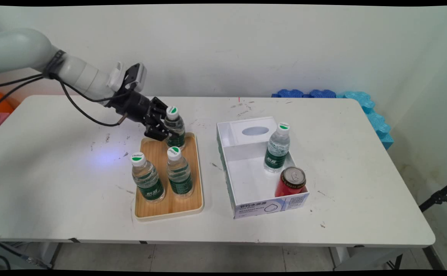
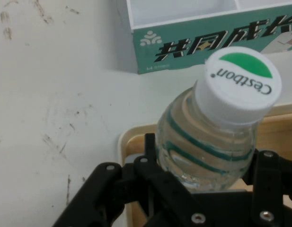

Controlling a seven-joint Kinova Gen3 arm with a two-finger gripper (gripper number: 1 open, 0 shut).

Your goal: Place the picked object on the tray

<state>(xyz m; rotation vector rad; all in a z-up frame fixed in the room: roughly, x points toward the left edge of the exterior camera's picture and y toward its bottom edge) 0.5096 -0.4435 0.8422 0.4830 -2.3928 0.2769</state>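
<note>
The black two-finger gripper (image 1: 168,132) has its jaws clamped on the clear plastic water bottle (image 1: 175,130) at the far end of the wooden tray (image 1: 193,184), its cap reading "Cestbon". Two matching bottles (image 1: 148,178) (image 1: 179,172) stand upright at the tray's near end. Right of the tray, the white cardboard box (image 1: 229,180), printed with Chinese lettering, holds a fourth bottle (image 1: 277,148) and a red drink can (image 1: 292,182). The table (image 1: 55,172) carries everything.
</note>
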